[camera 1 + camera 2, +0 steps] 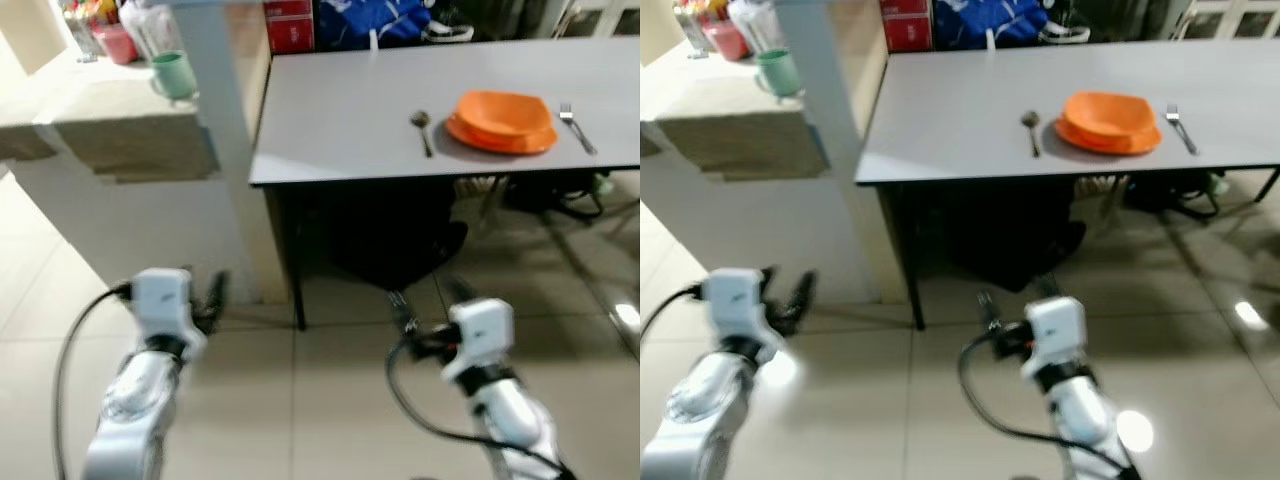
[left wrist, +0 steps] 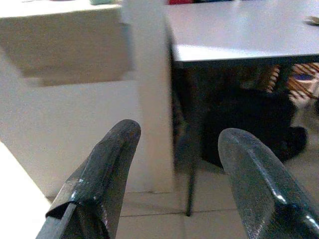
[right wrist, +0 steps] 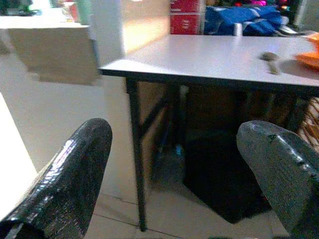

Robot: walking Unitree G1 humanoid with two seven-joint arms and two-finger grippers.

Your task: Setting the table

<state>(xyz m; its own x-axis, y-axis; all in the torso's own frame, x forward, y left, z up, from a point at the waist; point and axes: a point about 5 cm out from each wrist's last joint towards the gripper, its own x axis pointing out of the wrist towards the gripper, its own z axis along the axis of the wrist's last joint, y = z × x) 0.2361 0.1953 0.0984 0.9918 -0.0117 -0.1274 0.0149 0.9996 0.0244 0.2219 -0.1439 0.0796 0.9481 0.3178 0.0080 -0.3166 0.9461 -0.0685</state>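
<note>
An orange plate (image 1: pixel 502 121) lies on the grey table (image 1: pixel 340 130), with a spoon (image 1: pixel 423 130) to its left and a fork (image 1: pixel 576 126) to its right. A green cup (image 1: pixel 173 73) stands on the pale counter (image 1: pixel 100 120) at the left. Both arms are held above table height over the tiled floor, short of the table. My left gripper (image 1: pixel 213 296) is open and holds nothing. My right gripper (image 1: pixel 425 300) is open too, with nothing between its fingers (image 3: pixel 65 179).
A white pillar (image 1: pixel 215 120) stands between the counter and the table's left corner. Dark bags (image 1: pixel 390 235) sit under the table, near its black leg (image 1: pixel 285 260). Red boxes (image 1: pixel 289 25) and a blue bag (image 1: pixel 370 20) lie behind the table. Jars crowd the counter's far end.
</note>
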